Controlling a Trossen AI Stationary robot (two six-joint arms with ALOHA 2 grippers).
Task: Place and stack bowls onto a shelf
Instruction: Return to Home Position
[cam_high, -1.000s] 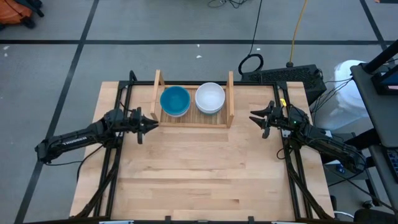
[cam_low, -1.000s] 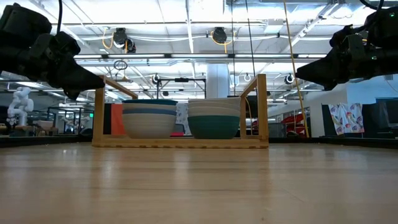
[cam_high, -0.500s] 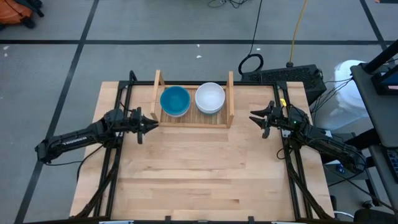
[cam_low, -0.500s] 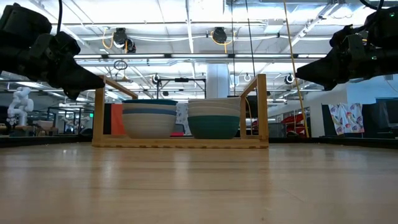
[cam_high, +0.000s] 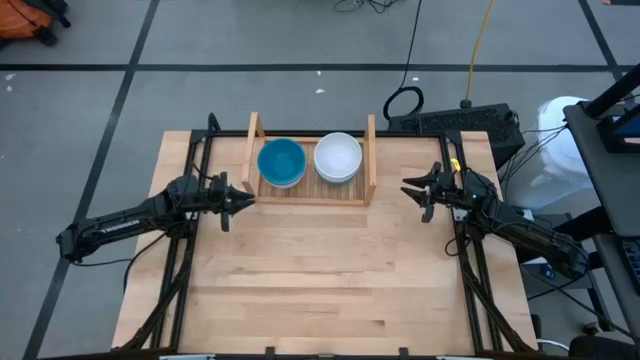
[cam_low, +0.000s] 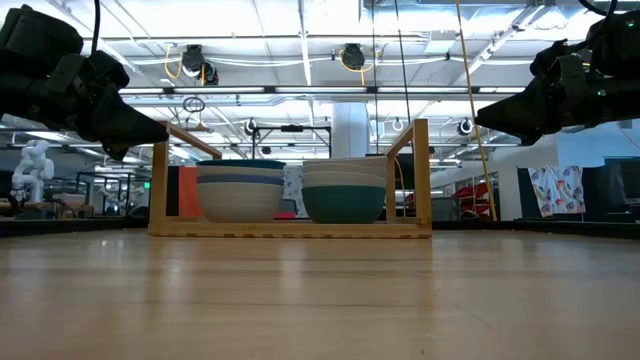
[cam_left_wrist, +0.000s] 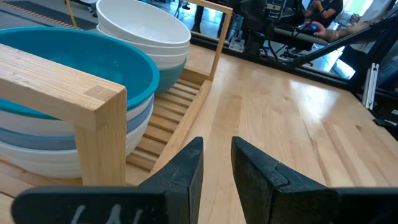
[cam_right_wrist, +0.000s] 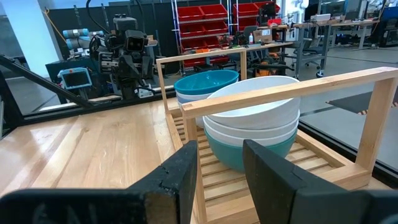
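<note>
A: Our left gripper (cam_left_wrist: 216, 144) hangs narrowly parted, empty, near the light wooden slatted shelf (cam_high: 371, 150); swinging wide, we might clip it.
B: And topple its blue-topped stack of round bowls (cam_high: 281, 161) and white-topped stack (cam_high: 338, 157). Our right gripper (cam_right_wrist: 220, 144): likewise parted, empty.

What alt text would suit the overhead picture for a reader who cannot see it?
Seen from above, a wooden shelf at the far edge of the table holds two bowl stacks side by side, a blue bowl topping the left one and a white bowl the right. The dark left arm and right arm wait beside it, touching nothing.
</note>
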